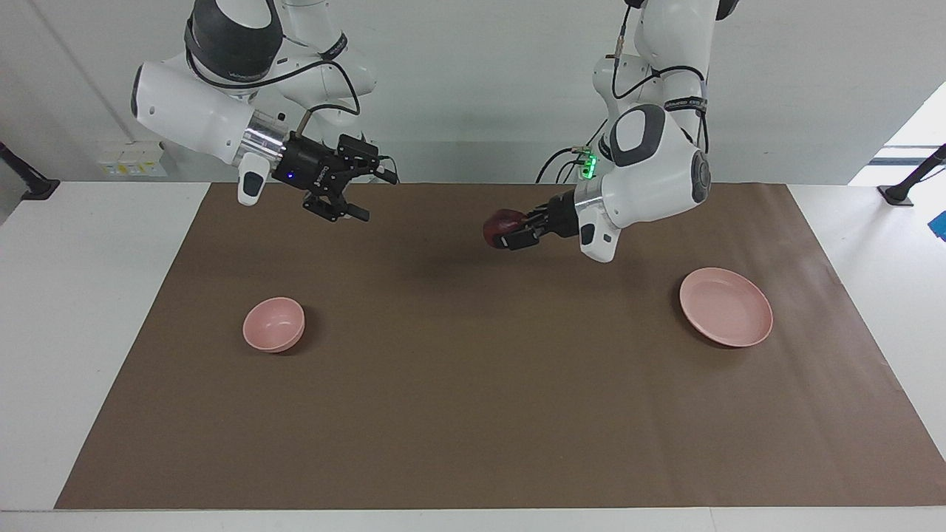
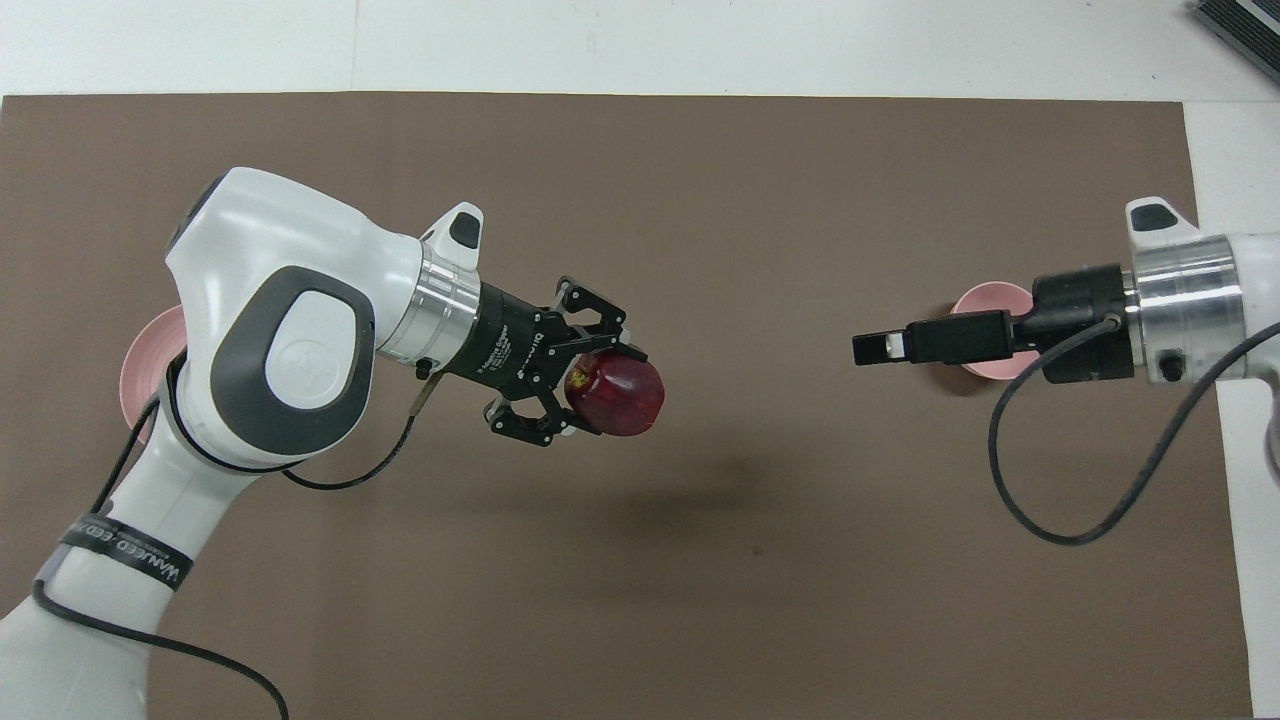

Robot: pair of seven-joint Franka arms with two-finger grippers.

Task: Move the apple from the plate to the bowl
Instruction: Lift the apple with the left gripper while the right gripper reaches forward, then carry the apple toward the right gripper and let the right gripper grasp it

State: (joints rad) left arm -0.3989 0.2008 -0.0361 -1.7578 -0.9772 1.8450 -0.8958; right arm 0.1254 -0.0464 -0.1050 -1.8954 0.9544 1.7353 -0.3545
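My left gripper [image 1: 511, 232] is shut on the dark red apple [image 1: 497, 224] and holds it in the air over the middle of the brown mat, between plate and bowl; it also shows in the overhead view [image 2: 600, 392] with the apple [image 2: 622, 396]. The pale pink plate [image 1: 726, 307] lies empty toward the left arm's end, mostly hidden under the left arm in the overhead view [image 2: 140, 365]. The small pink bowl [image 1: 273, 324] stands empty toward the right arm's end. My right gripper [image 1: 338, 212] is open and raised; in the overhead view [image 2: 882, 347] it partly covers the bowl [image 2: 985, 297].
A brown mat [image 1: 473, 414] covers most of the white table [image 1: 66, 332]. A dark object [image 2: 1245, 25] lies at the table's corner farthest from the robots, toward the right arm's end.
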